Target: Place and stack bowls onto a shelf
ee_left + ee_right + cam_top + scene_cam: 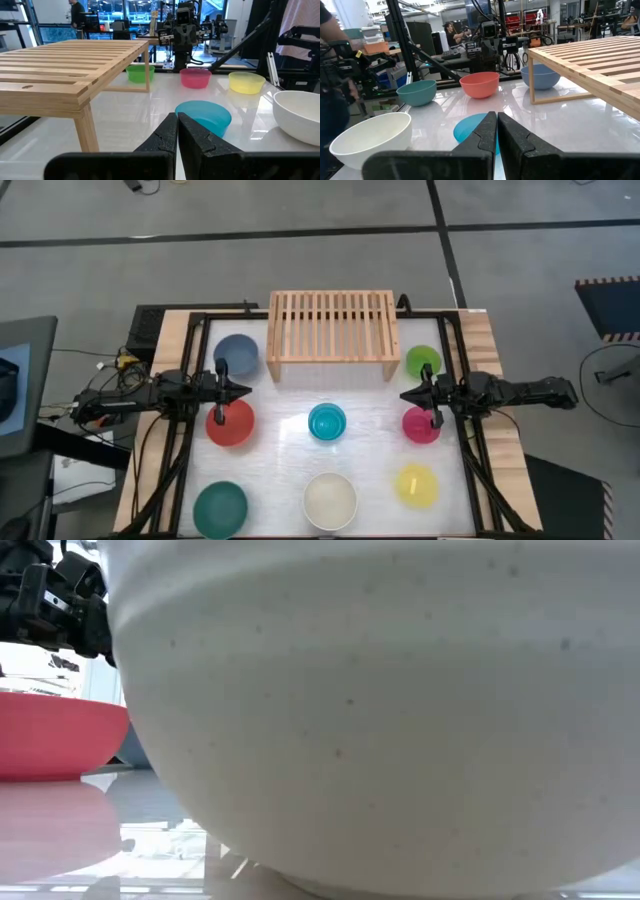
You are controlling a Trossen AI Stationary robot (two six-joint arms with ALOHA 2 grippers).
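The light-wood shelf stands at the table's far middle with nothing on it. Eight bowls rest on their bases on the white table: slate-blue, red, dark green, cream-white, cyan, magenta, lime and yellow. My left gripper is shut and empty, above the table between the slate-blue and red bowls. My right gripper is shut and empty, between the lime and magenta bowls. The cream-white bowl fills the low view.
The black frame rails run along both sides of the table. A dark box sits at the far left corner. People show in the room beyond, in the wrist views. Free table lies between the cyan bowl and the shelf.
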